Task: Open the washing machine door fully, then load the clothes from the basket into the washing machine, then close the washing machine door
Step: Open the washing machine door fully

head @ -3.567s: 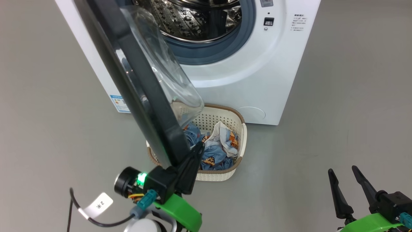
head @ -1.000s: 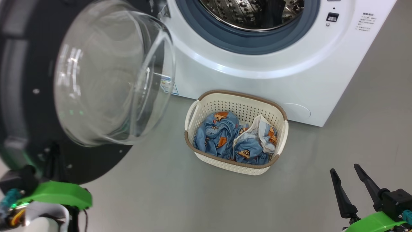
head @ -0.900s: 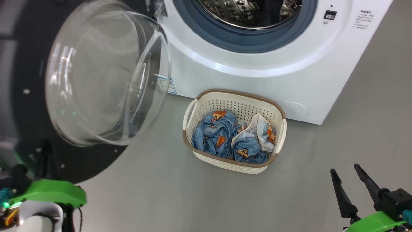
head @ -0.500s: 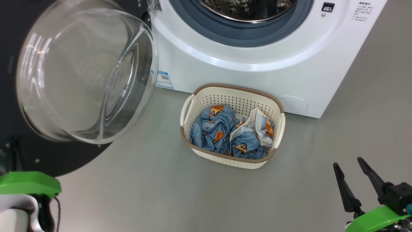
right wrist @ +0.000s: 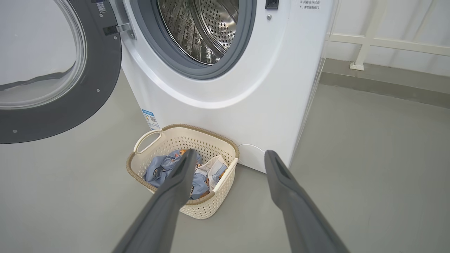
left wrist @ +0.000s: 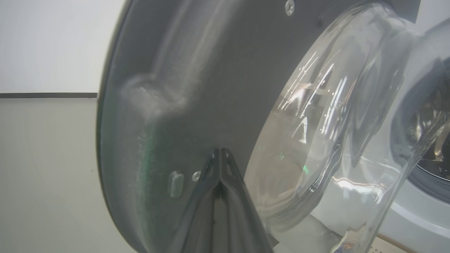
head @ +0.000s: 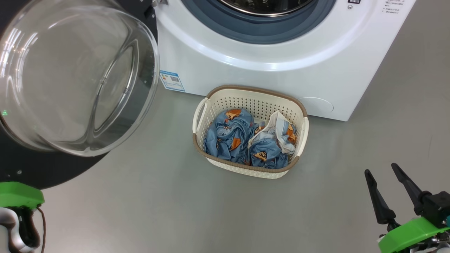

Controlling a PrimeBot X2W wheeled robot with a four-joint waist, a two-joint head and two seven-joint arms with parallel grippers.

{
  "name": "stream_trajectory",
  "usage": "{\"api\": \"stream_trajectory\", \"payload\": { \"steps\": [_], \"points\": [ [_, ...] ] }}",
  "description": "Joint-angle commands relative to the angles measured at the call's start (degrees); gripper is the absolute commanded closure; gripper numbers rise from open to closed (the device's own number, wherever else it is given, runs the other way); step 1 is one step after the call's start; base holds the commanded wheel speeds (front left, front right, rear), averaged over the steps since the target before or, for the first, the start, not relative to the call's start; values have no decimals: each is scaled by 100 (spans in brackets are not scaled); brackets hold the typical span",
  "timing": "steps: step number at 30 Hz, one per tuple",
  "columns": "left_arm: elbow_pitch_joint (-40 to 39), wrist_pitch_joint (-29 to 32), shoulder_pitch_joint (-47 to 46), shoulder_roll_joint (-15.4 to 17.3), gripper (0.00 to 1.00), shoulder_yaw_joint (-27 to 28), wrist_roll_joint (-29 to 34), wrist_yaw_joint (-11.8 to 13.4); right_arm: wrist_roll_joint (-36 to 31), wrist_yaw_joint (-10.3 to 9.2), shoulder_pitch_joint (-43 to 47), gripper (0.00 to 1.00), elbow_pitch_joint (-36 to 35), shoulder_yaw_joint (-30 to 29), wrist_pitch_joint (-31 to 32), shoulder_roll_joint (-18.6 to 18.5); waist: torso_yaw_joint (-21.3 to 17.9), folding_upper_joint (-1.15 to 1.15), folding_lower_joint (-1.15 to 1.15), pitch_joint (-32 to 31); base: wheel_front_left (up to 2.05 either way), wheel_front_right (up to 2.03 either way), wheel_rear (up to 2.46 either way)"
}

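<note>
The washing machine stands at the top of the head view with its steel drum uncovered. Its black washing machine door hangs swung out wide to the left, the glass bowl bulging toward me. My left gripper is shut, its tips against the door's dark inner face. The cream basket sits on the floor before the machine and holds the blue printed clothes. My right gripper stands open and empty at the lower right, short of the basket.
Grey floor lies all round the basket. In the right wrist view, a white wall with a rail runs behind the machine's right side. A blue sticker marks the machine's lower left front.
The door has swung further open to the left, with my left arm going left along with it. The head camera has shifted too. My right gripper stays open, slightly higher in the picture.
</note>
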Motion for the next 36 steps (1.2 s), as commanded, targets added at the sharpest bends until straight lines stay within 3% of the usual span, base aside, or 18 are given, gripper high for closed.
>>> {"api": "stream_trajectory", "payload": {
  "steps": [1,24,36],
  "points": [
    [-47,-40,-258,277,100,322,103,-38,-7,9,-121,0,-158,88,7,-88,-20,0,0,5,0,0,0],
    [514,-40,-466,88,100,1102,747,-503,11,9,-222,0,-15,109,-59,-15,-184,0,0,-72,0,0,0],
    [-237,-40,-143,-230,100,1298,1188,-889,75,9,-166,0,152,-3,-210,170,-289,0,0,-389,0,0,0]
  ]
}}
